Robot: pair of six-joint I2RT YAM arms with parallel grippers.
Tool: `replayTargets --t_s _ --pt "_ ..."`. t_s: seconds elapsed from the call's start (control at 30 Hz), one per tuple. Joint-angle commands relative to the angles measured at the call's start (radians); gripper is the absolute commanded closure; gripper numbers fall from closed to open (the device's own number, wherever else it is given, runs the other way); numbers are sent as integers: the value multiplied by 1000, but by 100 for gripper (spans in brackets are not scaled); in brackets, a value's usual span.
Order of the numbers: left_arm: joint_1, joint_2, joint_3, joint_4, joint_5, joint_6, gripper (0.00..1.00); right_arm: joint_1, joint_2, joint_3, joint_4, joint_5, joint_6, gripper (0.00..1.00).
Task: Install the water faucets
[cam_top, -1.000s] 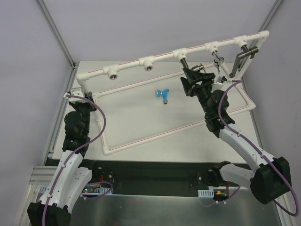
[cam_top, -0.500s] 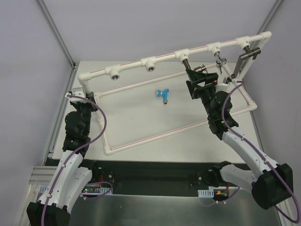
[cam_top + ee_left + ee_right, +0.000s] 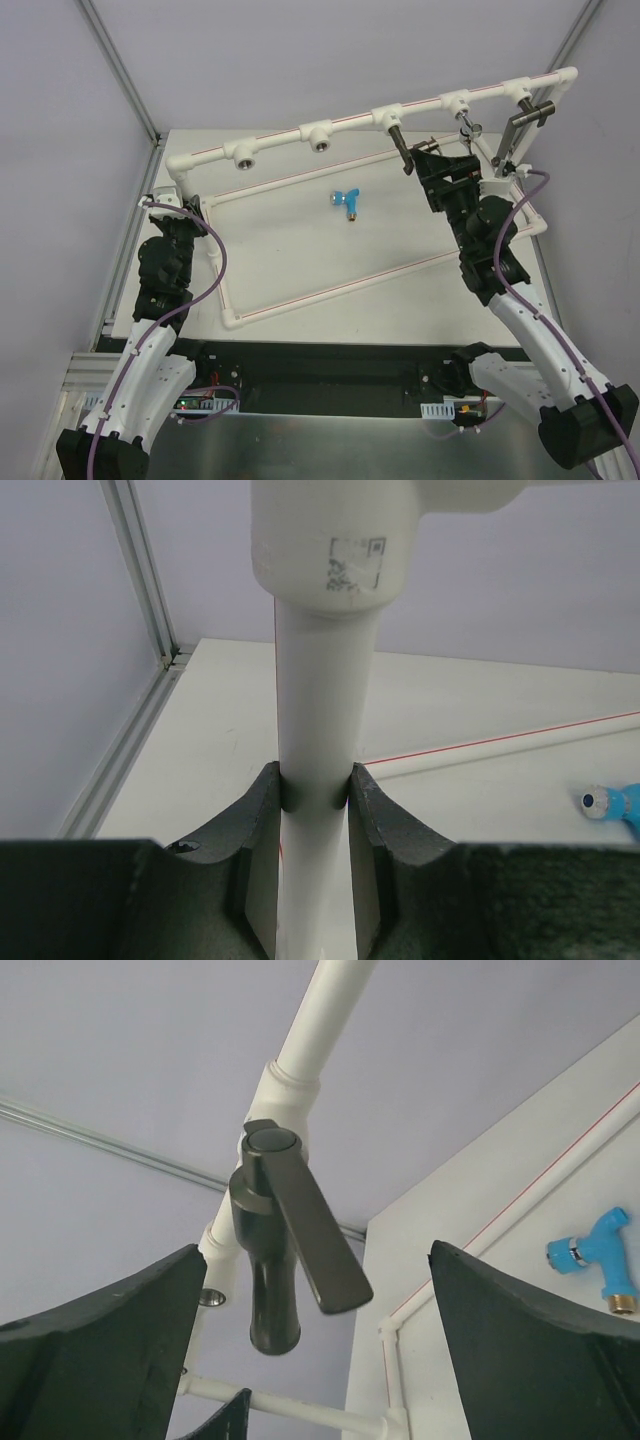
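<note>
Where the left gripper [image 3: 313, 792] sits: at the left end of the white pipe frame [image 3: 300, 295], high on its upright pipe [image 3: 322, 680].
State of the left gripper: narrow; its 2 fingers [image 3: 255, 810] press on both sides of the upright pipe and hold it.
Above the left grip: an elbow fitting [image 3: 340, 530] with a small printed label joins the upright pipe to the top rail [image 3: 345, 121].
Where the right gripper [image 3: 316, 1248] is: raised under the right part of the top rail, pointing up toward it.
State of the right gripper: wide and holding nothing; its 2 fingers [image 3: 540, 1350] stand on either side of the dark grey faucet [image 3: 265, 1300] and do not touch it.
How the dark grey faucet hangs: from a tee of the top rail, spout downward, with its flat lever [image 3: 320, 1250] slanting across the front toward the lower right.
Where the blue faucet [image 3: 348, 202] lies: on its side on the table [image 3: 300, 240], inside the outline of the frame's base and well apart from both grippers; the right wrist view shows its brass threaded end.
Sockets [image 3: 243, 153]: 2 on the left part of the top rail are open, and the metal thread shows inside.
Other fittings [image 3: 520, 120]: 2 more hang from the top rail to the right of the dark grey faucet; the nearer one is too small to tell in detail.
</note>
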Motion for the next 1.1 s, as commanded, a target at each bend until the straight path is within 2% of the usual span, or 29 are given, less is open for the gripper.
replayTargets --t_s 0.0,0.13,0.23,0.33,0.37,0.47,0.5,0.53,0.6,0.77,1.0,1.07 --pt "-21 -8 22 34 86 -53 100 -6 -99 64 -156 3 -120 4" --pt "-23 -8 22 36 89 -55 100 -8 -160 135 -348 4 -250 4" --pt "-23 -2 22 36 92 -58 100 -6 -168 219 -504 -68 -353 4" --pt "-24 -1 22 38 92 -61 100 -9 -159 345 -656 -151 -558 4" --pt "-24 0 22 38 92 -61 100 -8 -154 380 -732 -166 -687 4" --pt "-27 -1 22 38 92 -61 100 -8 -118 536 -869 -221 -911 4" --pt "-27 0 22 39 92 -63 100 -8 -102 576 -892 -244 -1061 4" --pt "-29 -3 22 39 92 -63 100 -6 -73 633 -928 -261 -1130 4" --pt "-32 -5 22 39 94 -63 100 -6 -47 676 -952 -290 -1357 4" --pt "-34 -12 22 39 86 -53 100 18 -6 667 -897 -295 -1715 4" --pt "-34 -11 22 36 77 -37 100 191 48 577 -821 -15 -2160 2" --pt "-34 -8 22 38 77 -37 100 215 57 548 -764 9 -2273 5"
